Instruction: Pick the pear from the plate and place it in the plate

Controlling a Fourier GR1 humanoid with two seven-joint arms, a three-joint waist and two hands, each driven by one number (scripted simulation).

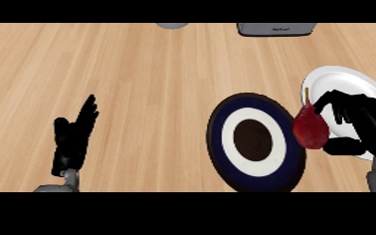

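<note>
at seven o'clock in the view the black left hand (73,134) rests open, fingers straight and up, leaving the work to the other arm. the dark red pear (310,128) hangs over the three o'clock rim of the round navy plate with a white ring (253,100), seemingly on its way to the round white plate (339,79) at one o'clock. the pear sits at nine o'clock of the black right hand (354,117), whose fingers and thumb curl round it.

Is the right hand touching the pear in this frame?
Touching. The head view shows the right hand curled round the red pear, with fingers at the pear's top and the thumb against its lower side, and no gap between them.
</note>
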